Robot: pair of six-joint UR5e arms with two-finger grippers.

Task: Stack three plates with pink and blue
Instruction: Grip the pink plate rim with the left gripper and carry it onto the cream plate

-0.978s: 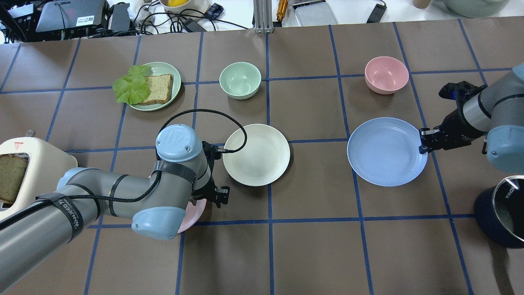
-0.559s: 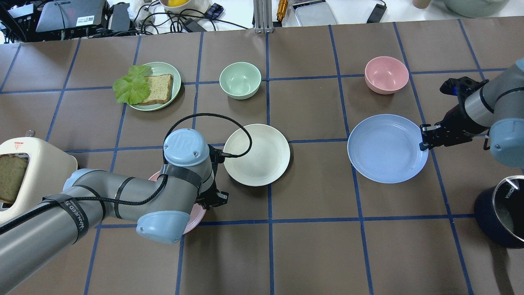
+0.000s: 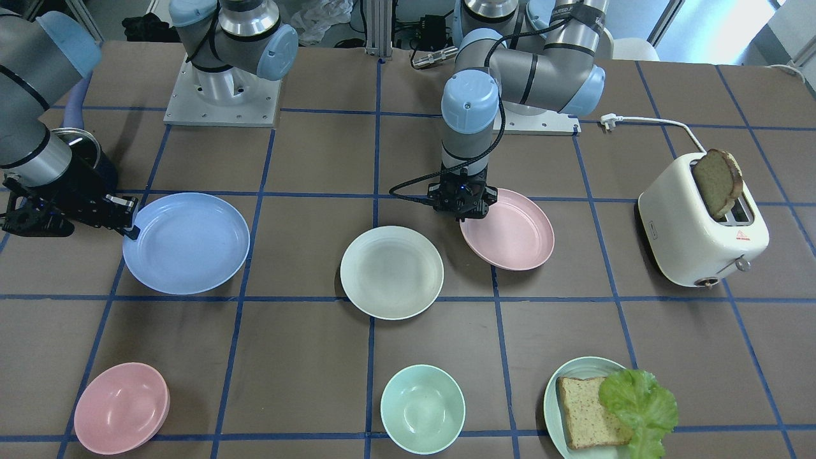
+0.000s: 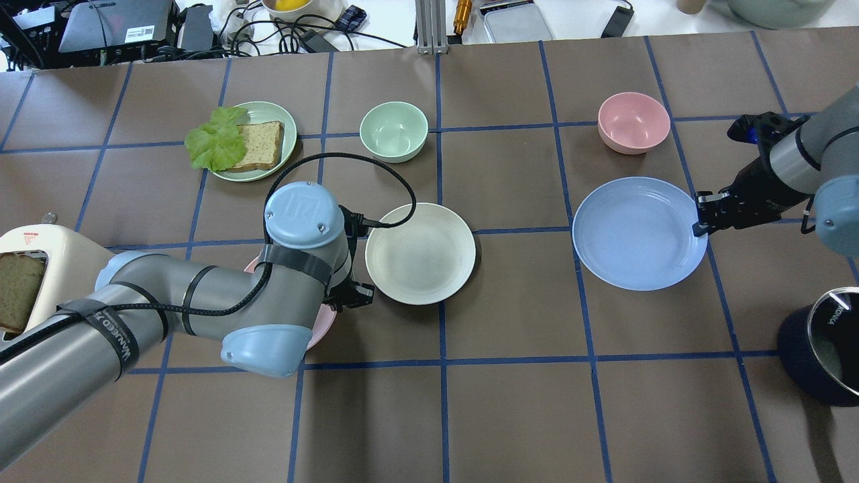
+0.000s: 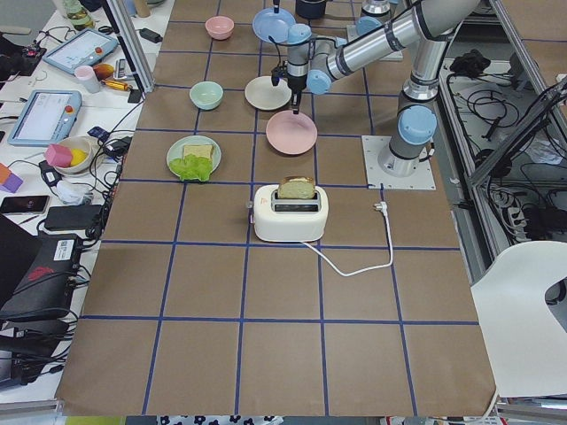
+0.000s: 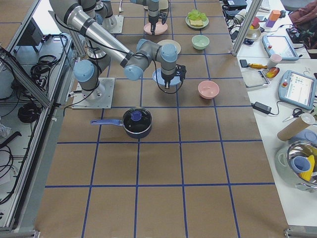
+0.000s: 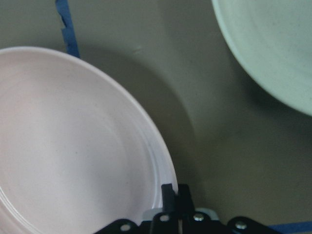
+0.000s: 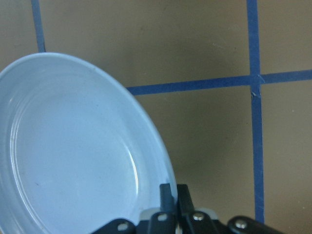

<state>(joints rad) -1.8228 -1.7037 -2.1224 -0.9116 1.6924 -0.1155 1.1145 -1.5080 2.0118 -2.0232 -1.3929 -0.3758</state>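
My left gripper (image 3: 467, 215) is shut on the rim of the pale pink plate (image 3: 510, 231) and holds it tilted just above the table, beside the cream-white plate (image 3: 391, 272). In the overhead view my left arm hides most of the pink plate (image 4: 323, 327), and the left gripper (image 4: 356, 296) sits at the cream-white plate's (image 4: 421, 253) near-left edge. My right gripper (image 4: 700, 223) is shut on the right rim of the light blue plate (image 4: 637, 233) and holds it off the table. The wrist views show the pinched pink rim (image 7: 73, 146) and the pinched blue rim (image 8: 73, 156).
A toaster (image 4: 40, 282) with a bread slice stands at the left edge. A pale green plate (image 4: 285, 137) with bread and lettuce, a mint bowl (image 4: 393, 131) and a pink bowl (image 4: 633, 122) lie farther back. A dark pot (image 4: 822, 345) stands at the near right.
My left gripper has closed on the pink plate's rim and lifted it slightly. My right gripper has moved the blue plate farther back and higher.
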